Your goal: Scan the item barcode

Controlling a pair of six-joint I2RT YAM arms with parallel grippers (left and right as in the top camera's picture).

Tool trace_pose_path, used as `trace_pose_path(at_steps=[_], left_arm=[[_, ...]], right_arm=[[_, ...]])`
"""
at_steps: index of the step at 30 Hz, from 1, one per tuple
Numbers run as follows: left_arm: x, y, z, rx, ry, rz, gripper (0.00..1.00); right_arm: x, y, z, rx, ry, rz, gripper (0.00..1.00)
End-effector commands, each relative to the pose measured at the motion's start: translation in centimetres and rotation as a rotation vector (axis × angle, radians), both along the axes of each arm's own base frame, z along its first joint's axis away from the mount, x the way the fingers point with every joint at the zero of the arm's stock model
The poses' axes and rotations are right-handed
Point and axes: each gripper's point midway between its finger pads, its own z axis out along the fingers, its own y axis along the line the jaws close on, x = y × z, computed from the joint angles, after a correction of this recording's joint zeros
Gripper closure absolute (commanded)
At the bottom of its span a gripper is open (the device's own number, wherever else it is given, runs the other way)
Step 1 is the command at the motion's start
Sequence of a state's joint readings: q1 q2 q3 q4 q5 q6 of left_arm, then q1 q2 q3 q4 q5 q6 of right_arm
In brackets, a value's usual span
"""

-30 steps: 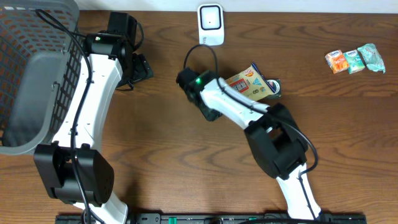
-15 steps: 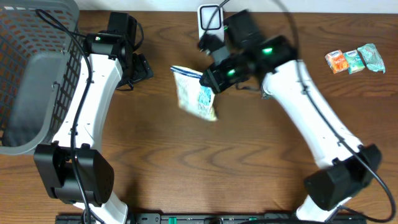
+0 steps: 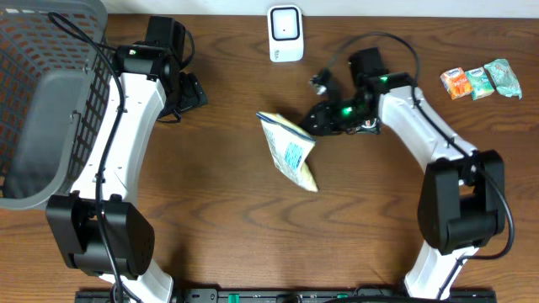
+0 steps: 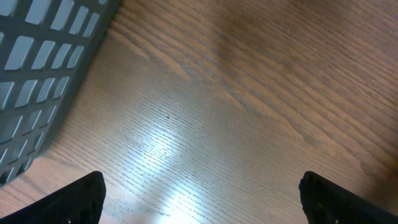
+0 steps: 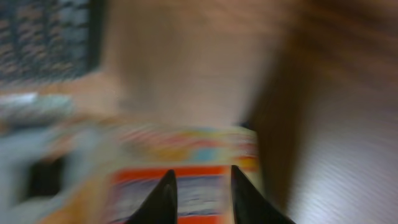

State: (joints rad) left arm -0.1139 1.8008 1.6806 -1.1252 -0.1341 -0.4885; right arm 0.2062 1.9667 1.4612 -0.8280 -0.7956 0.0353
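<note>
Fingers (image 5: 163, 200) of the right gripper (image 3: 322, 119) are seen narrowly parted in a blurred wrist view, with a printed packet (image 3: 290, 151) showing beyond them; whether it is gripped cannot be told. Overhead, the packet is found at seven o'clock of that gripper, touching or nearly so, and the scanner (image 3: 285, 34) at twelve o'clock of the packet, well apart. The left gripper (image 4: 202, 186) is spread wide on nothing, beside the basket (image 4: 37, 74). A firm edge hold should be secured first, then the barcode face presented squarely to the scanner and held steady. Which face carries the code cannot be made out.
</note>
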Motion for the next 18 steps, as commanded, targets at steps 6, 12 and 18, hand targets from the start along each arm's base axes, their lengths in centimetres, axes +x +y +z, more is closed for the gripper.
trace_pose_path(at_steps=[6,12,18], left_arm=[[0.0,0.3,0.3,0.016,-0.003,-0.010,0.02],[0.0,0.3,0.3,0.016,-0.003,-0.010,0.02],[0.0,0.3,0.3,0.016,-0.003,-0.010,0.02]], right_arm=[[6.2,-8.4,4.5,-0.254,-0.132,-0.251,0.62],[3.3,-6.2,6.6,-0.281,-0.097,-0.113,0.57],[-1.4,-1.4,5.3,-0.336,-0.076,0.120,0.23]])
